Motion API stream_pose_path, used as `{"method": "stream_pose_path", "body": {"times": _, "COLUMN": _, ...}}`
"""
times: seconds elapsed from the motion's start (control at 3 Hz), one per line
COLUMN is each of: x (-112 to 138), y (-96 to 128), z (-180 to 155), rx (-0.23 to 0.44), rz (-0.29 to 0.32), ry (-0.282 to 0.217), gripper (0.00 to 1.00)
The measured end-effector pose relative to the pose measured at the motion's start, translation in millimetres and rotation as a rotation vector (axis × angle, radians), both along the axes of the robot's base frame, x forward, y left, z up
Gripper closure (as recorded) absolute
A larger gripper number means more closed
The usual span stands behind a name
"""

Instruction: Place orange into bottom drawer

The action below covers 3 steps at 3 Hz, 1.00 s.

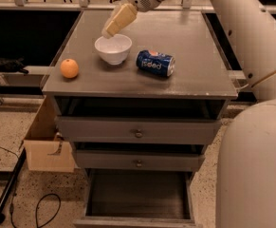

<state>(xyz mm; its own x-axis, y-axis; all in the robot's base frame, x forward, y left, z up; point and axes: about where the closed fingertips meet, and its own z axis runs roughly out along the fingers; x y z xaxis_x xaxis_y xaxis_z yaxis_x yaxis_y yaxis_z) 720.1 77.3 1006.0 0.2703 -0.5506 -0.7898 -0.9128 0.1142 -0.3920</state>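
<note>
One camera looks steeply down from high, close before the front edge of the grey metal cabinet (189, 46), cropping the dark open bottom drawer (137, 196) at the frame's foot. The tan gripper (109, 31) hangs toward the far-left corner.

Arm (251, 37): smooth off-white casing in thick rounded links, running from top centre down the right edge of the frame. A thin seam rings one link at right, with small dark spots above it. Gripper (111, 28): tan, blunt, upper centre-left.
</note>
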Motion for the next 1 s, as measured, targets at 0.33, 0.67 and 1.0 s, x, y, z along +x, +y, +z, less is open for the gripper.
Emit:
{"method": "stream_pose_path", "body": {"times": 0.33, "x": 0, "y": 0, "z": 0, "rx": 0.000, "rz": 0.000, "ry": 0.000, "gripper": 0.00}}
{"method": "stream_pose_path", "body": {"times": 0.67, "x": 0, "y": 9, "z": -7, "rx": -0.012, "rz": 0.019, "ry": 0.006, "gripper": 0.00}}
{"method": "stream_pose_path", "body": {"times": 1.0, "x": 3, "y": 34, "z": -35, "rx": -0.031, "rz": 0.065, "ry": 0.056, "gripper": 0.00}}
